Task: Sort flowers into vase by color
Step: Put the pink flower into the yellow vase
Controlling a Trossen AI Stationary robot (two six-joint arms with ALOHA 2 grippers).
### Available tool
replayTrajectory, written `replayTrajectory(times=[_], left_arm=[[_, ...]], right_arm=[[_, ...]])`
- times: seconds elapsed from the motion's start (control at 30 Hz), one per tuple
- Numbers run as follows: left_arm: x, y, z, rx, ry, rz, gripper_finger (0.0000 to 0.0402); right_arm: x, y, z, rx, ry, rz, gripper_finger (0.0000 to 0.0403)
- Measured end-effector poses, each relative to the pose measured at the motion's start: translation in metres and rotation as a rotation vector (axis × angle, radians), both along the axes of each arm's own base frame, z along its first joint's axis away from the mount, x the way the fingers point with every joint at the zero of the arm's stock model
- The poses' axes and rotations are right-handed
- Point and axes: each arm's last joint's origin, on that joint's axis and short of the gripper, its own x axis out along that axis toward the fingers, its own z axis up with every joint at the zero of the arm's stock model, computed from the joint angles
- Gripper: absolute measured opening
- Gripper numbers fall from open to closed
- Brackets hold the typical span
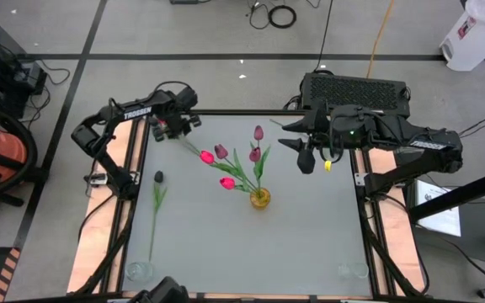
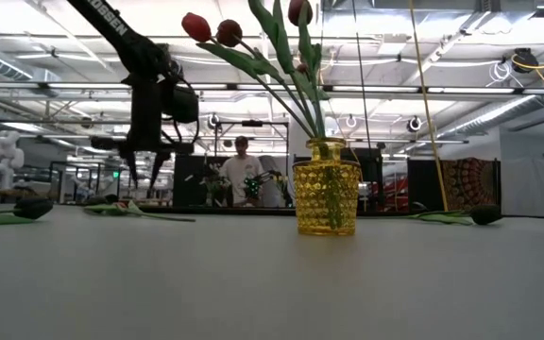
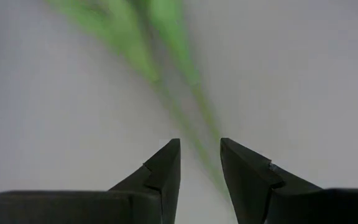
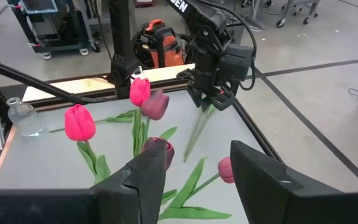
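Note:
A yellow glass vase (image 1: 260, 199) stands mid-table and holds several pink, red and maroon flowers (image 4: 140, 90). Another flower lies at the far left, its green stem (image 4: 197, 130) running toward the vase. My left gripper (image 1: 173, 128) points down over that stem, open. Its fingertips (image 3: 166, 162) stand on either side of the stem (image 3: 185, 93), and no touch shows. My right gripper (image 4: 197, 152) hangs high over the far right of the table (image 1: 286, 135), open with nothing between its fingers. A near-black flower (image 1: 158, 177) lies flat at the left.
Clear glass vases stand at the near left corner (image 1: 139, 271) and near right corner (image 1: 352, 271). Another dark flower (image 2: 484, 215) lies on the table to the right of the yellow vase. A black box (image 1: 356, 88) sits beyond the far edge. A person (image 2: 242, 175) stands behind the table.

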Motion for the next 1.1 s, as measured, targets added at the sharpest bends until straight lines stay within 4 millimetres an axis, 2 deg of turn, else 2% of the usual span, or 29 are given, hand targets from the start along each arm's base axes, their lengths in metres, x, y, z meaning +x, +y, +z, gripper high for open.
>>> replayTrajectory(times=[0.1, 0.33, 0.73, 1.1], left_arm=[[0.002, 0.002, -0.005, 0.047, -0.053, 0.036, 0.0121], [-0.004, -0.004, -0.022, 0.024, -0.038, 0.058, 0.0121], [-0.007, 0.005, -0.025, 0.098, -0.044, 0.083, 0.0121], [-0.018, 0.016, -0.025, 0.120, -0.036, 0.141, 0.0121]], right_arm=[[0.000, 0.000, 0.000, 0.003, -0.001, -0.001, 0.0171], [0.000, 0.000, 0.000, 0.041, -0.010, -0.012, 0.0171], [0.000, 0.000, 0.000, 0.045, -0.011, -0.013, 0.0171], [0.000, 0.000, 0.000, 0.062, -0.015, -0.020, 0.0171]])
